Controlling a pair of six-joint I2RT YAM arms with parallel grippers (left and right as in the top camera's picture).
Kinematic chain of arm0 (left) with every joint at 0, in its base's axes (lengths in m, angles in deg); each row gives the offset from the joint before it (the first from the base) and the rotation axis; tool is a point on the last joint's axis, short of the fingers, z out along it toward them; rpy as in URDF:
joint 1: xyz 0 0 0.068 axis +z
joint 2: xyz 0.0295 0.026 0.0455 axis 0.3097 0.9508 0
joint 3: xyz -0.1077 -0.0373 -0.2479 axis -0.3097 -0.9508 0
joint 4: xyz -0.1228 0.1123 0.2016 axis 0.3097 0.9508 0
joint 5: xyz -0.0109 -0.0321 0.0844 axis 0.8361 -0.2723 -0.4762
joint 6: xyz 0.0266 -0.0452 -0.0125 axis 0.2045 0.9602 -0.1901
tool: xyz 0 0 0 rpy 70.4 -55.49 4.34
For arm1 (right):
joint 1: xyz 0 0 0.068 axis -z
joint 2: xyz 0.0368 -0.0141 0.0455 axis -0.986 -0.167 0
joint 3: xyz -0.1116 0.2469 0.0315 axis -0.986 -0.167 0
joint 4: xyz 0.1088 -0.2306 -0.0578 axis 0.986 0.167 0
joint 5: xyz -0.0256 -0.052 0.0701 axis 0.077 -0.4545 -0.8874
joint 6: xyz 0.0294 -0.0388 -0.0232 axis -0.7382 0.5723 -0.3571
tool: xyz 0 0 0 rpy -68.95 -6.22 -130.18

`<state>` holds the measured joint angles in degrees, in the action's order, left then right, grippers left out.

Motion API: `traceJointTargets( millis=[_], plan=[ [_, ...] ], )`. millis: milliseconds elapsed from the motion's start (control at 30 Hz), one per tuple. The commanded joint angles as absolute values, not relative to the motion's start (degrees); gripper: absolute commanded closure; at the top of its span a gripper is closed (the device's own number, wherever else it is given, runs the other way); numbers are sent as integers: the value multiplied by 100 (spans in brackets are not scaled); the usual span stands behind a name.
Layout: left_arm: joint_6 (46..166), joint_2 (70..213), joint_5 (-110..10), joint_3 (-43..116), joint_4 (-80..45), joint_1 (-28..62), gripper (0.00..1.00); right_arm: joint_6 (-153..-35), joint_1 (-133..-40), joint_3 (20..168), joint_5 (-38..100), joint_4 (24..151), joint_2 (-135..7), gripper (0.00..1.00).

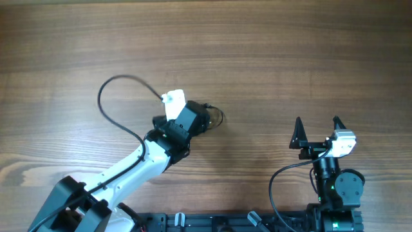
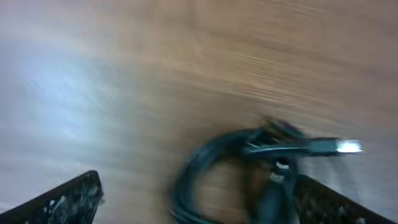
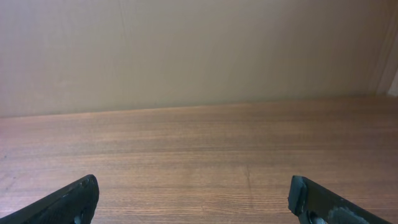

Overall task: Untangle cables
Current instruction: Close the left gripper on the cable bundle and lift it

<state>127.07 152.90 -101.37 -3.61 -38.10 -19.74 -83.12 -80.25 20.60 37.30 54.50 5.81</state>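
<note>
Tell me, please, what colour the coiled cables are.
Cables: dark green-black; clearest in left wrist view.

Table [image 1: 270,51]: warm mid-brown wood with fine darker grain in long streaks; it looks paler and washed out in the left wrist view.
Cables [image 2: 211,149]: dark green-black coil, blurred. One plug end [image 2: 348,147] glints bright silver-white.
Left arm [image 1: 122,171]: white links, black joints.
Left gripper [image 2: 196,186]: black, its fingers [image 2: 68,199] flecked with pale speckles.
Right gripper [image 1: 317,122]: black, with a white-grey wrist block [image 1: 343,140].
Small green light [image 1: 331,188] on the black right arm.
Wall [image 3: 186,50]: plain pale beige.
</note>
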Motion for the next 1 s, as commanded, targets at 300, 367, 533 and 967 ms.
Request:
traceJointTargets(
  millis=[300,367,533,967],
  plan=[
    [16263,15321,-9136,-396,-3111,-1970,3,-8297,-8053,2044,3667,5428,642,0],
    [16561,15362,-9311,-396,-3061,-1967,13,-8297,-8053,2044,3667,5428,642,0],
    [16174,15515,-9409,-396,-3334,-1967,20,-8299,-8053,2044,3667,5428,642,0],
    [14899,16099,-9748,-396,-3432,-1874,36,-8297,-8053,2044,3667,5428,642,0]
  ],
)
